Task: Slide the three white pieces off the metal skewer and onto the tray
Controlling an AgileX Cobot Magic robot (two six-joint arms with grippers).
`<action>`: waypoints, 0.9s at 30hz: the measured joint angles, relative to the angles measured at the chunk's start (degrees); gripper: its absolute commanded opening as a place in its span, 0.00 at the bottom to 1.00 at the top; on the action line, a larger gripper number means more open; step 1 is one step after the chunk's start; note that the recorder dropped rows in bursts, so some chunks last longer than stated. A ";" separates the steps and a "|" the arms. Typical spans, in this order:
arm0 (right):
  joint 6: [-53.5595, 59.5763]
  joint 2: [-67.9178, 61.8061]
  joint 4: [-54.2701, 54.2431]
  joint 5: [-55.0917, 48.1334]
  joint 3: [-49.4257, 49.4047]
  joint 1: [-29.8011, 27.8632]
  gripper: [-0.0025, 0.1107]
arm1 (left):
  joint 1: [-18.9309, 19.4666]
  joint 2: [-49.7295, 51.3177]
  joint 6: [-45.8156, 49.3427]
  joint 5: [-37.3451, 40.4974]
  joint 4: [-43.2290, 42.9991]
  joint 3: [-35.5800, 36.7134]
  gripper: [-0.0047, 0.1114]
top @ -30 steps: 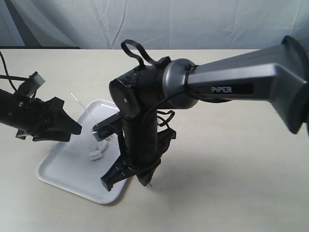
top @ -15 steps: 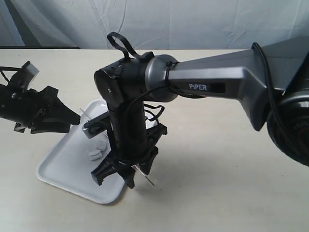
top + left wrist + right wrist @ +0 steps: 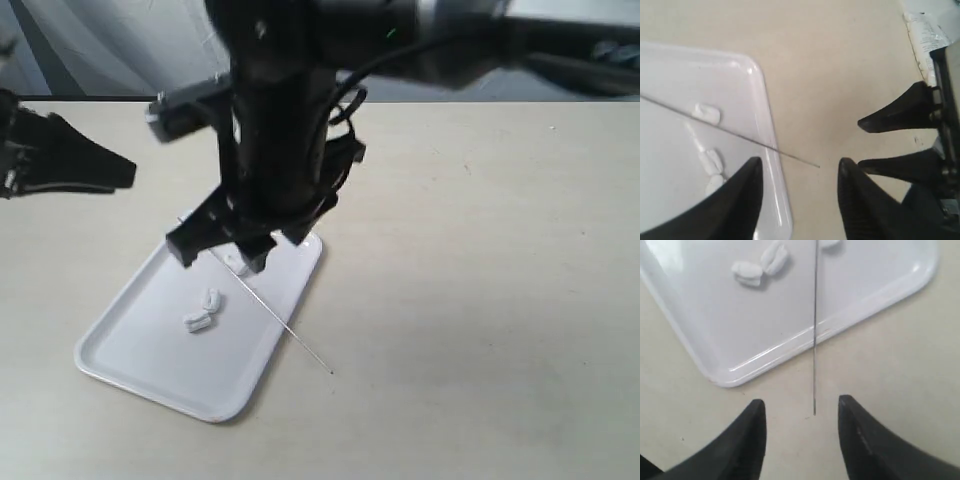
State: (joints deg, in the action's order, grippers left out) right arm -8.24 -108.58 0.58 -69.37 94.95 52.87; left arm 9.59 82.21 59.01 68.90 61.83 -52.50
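Note:
The white tray (image 3: 140, 345) lies on the table with the three white pieces loose on it. All three of them (image 3: 205, 310) show in the exterior view and in the right wrist view. The metal skewer (image 3: 285, 330) lies bare across the tray's rim, its point out on the table. Nothing holds it. My right gripper (image 3: 218, 255) hangs open above the tray's far end. Below its spread fingers lie the skewer (image 3: 815, 340) and the tray (image 3: 790, 310). My left gripper (image 3: 110, 168) is off to the left, open (image 3: 800, 161), looking at the tray (image 3: 670, 75) and skewer (image 3: 740, 135).
The pale tabletop (image 3: 480, 300) stretches out right of the tray. The right arm's dark body (image 3: 280, 110) towers over the tray's far end. A white cloth (image 3: 120, 50) hangs behind the table. The right gripper's black fingers (image 3: 900, 112) show in the left wrist view.
My right gripper has risen from low over the tray and the skewer now lies free across the rim. The left gripper has risen too.

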 measured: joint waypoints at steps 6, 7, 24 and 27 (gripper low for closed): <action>-5.95 17.13 3.39 0.52 -4.80 0.43 0.41 | 2.55 -20.40 4.52 0.10 2.55 -0.34 0.43; -7.24 20.58 3.52 1.32 -5.83 0.76 0.41 | 2.67 -22.88 4.80 0.09 2.55 -0.32 0.43; -13.76 64.17 12.62 41.47 -50.78 7.59 0.41 | 2.67 -60.71 5.37 -8.45 -1.28 5.89 0.43; -13.76 70.39 12.32 50.17 -62.23 7.63 0.41 | 1.03 -66.94 3.69 -9.72 -4.22 10.08 0.43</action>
State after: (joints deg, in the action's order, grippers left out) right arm -22.01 -38.20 12.90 -19.20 32.72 60.50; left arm 10.63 15.26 62.70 59.19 57.61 -42.42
